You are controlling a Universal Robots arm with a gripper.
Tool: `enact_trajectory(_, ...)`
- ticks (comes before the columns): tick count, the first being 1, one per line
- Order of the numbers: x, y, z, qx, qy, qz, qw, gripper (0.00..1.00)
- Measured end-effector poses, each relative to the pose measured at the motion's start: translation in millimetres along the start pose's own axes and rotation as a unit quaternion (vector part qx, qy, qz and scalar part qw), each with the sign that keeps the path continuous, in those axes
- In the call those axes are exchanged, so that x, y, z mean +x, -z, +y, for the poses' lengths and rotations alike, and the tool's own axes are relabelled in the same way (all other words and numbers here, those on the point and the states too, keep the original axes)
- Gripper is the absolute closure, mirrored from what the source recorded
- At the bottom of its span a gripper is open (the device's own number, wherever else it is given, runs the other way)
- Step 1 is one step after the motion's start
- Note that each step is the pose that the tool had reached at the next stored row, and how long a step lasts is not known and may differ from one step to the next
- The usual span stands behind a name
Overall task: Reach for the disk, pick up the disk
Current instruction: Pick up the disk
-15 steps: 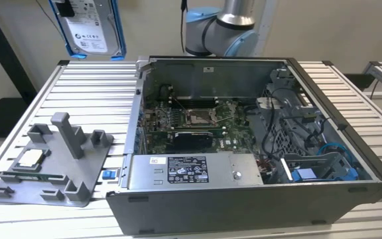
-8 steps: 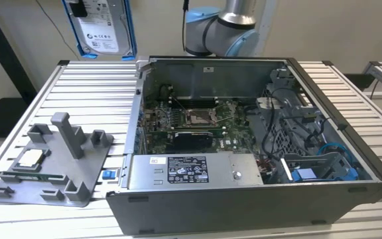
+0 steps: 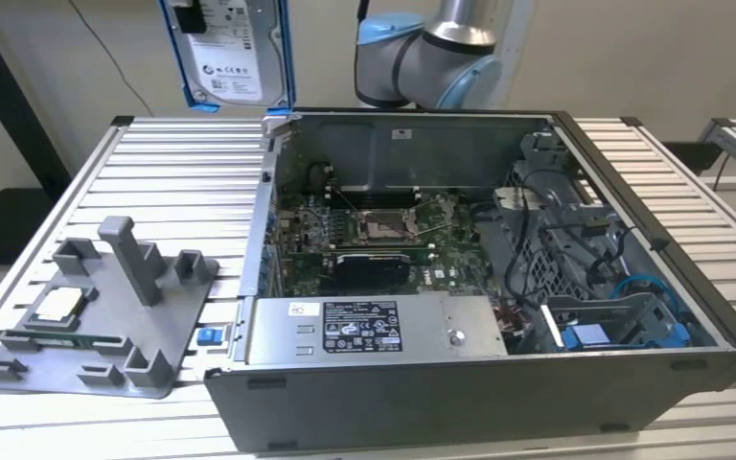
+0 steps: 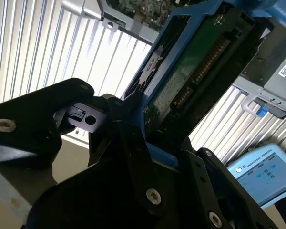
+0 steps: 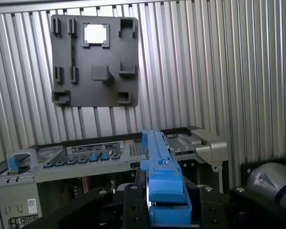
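**A:** Where's the flat silver-grey disk in its bright blue plastic bracket?

**B:** Up high, over the ribbed aluminium table! Nothing touches it from below, and the open dark metal computer case sits beneath.

**A:** And the grip?

**B:** The black gripper is clamped on the bracket's edge, green circuit board showing. A grey moulded fixture tray lies well apart.

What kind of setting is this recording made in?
Probably a robotics lab bench for computer disassembly: an open desktop case on a slatted aluminium table, a grey parts fixture beside it, and the disk held aloft in the gripper.
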State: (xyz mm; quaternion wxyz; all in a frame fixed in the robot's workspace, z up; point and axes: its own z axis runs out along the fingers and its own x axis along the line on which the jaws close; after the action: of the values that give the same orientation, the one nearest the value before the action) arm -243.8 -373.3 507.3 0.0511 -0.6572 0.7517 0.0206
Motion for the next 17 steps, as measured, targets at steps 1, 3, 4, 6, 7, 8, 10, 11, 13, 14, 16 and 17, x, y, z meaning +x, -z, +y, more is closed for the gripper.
enact_trajectory(1, -0.5, -0.2, -4.0, 0.0, 0.0, 0.0, 1.0, 1.0)
enact_trajectory(3, -1.6, -0.6, -11.7, 0.0, 0.0, 0.0, 1.0, 1.0)
enact_trajectory(4, -2.1, -0.8, -15.5, 0.0, 0.0, 0.0, 1.0, 1.0)
enact_trajectory(6, -3.1, -1.1, -23.2, 0.0, 0.0, 0.0, 1.0, 1.0)
enact_trajectory(7, -3.6, -1.4, -27.2, 0.0, 0.0, 0.0, 1.0, 1.0)
enact_trajectory(8, -4.1, -1.5, -31.0, 0.0, 0.0, 0.0, 1.0, 1.0)
enact_trajectory(10, -5.1, -1.9, -38.6, 0.0, 0.0, 0.0, 1.0, 1.0)
enact_trajectory(11, -5.6, -2.2, -42.5, 0.0, 0.0, 0.0, 1.0, 1.0)
enact_trajectory(13, -6.7, -2.5, -50.4, 0.0, 0.0, 0.0, 1.0, 1.0)
enact_trajectory(14, -7.1, -2.7, -53.8, 0.0, 0.0, 0.0, 1.0, 1.0)
enact_trajectory(16, -8.1, -3.1, -61.5, 0.0, 0.0, 0.0, 1.0, 1.0)
enact_trajectory(17, -8.6, -3.3, -65.2, 0.0, 0.0, 0.0, 1.0, 1.0)
